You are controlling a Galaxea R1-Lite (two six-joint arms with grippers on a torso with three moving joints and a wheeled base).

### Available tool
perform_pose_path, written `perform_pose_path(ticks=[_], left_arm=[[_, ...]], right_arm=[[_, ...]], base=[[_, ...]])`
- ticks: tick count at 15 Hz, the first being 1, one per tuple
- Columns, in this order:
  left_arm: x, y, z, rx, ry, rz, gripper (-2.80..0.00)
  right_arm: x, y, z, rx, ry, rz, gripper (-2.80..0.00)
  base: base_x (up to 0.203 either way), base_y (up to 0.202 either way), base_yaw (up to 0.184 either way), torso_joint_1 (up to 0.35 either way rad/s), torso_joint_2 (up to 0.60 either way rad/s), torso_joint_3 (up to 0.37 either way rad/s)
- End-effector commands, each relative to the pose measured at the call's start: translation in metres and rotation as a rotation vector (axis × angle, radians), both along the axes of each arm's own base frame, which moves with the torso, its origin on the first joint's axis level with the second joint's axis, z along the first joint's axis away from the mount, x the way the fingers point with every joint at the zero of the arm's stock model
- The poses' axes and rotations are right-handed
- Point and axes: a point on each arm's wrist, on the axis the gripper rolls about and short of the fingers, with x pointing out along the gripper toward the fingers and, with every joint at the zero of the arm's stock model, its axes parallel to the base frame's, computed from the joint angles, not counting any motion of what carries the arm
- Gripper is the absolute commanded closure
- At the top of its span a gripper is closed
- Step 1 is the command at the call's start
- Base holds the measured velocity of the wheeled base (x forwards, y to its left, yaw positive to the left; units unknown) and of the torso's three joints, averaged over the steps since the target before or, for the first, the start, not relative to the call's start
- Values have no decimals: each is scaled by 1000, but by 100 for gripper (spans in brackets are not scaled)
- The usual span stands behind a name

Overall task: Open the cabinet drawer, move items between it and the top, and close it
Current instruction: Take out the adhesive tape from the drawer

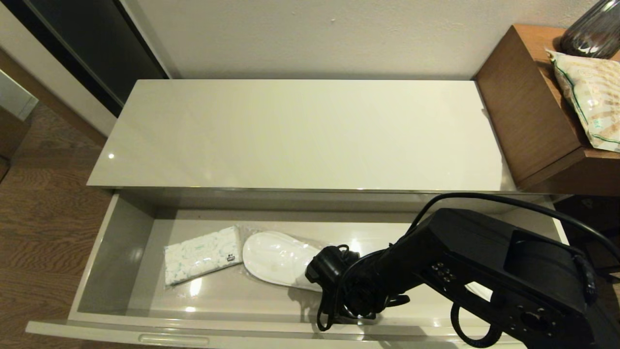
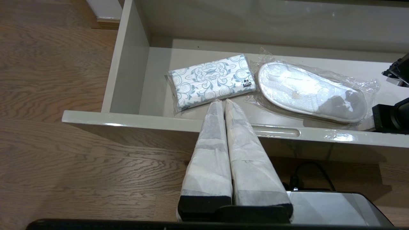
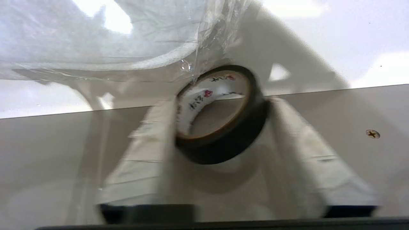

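In the open drawer [image 1: 116,252], near its front wall and toward the robot's right, your right gripper [image 3: 220,127] has a small black tape roll [image 3: 220,115] between its padded fingers [image 3: 150,153]. One finger looks to be against the side of the roll, and the other is close on the far side; the picture is smeared there, so you cannot tell whether the squeeze is firm yet. The roll lies roughly flat, its pale printed core facing the wrist camera.

Expect the roll to be light and stiff, a hard ring that will not give under the pads. Its black outer band is probably smooth, so pinch across the full width of the ring, outer band to pads, or it may twist out. Note the plastic-wrapped slipper [image 1: 278,259] lying just beside it: the crinkly wrap touches the roll's top edge and could drag along when you lift.

The tissue pack [image 1: 201,261] lies further left on the drawer floor, soft and squashy; take that one across its short side. The cabinet top [image 1: 300,135] waits bare behind. Your left gripper [image 2: 223,103] hangs clenched and empty outside the drawer front.
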Motion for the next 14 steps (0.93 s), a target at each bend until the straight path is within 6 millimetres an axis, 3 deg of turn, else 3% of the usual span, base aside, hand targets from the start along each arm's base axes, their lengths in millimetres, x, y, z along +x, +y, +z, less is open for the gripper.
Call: perform_pose_path(ticks=[1,14], left_arm=[[0,0,0,0,2,1,0],[0,0,0,0,2,1,0]], right_arm=[[0,0,0,-1,0,-4,0],[-2,0,3,-3,-4,-4,0]], base=[[0,0,0,0,0,0],[0,0,0,0,0,0]])
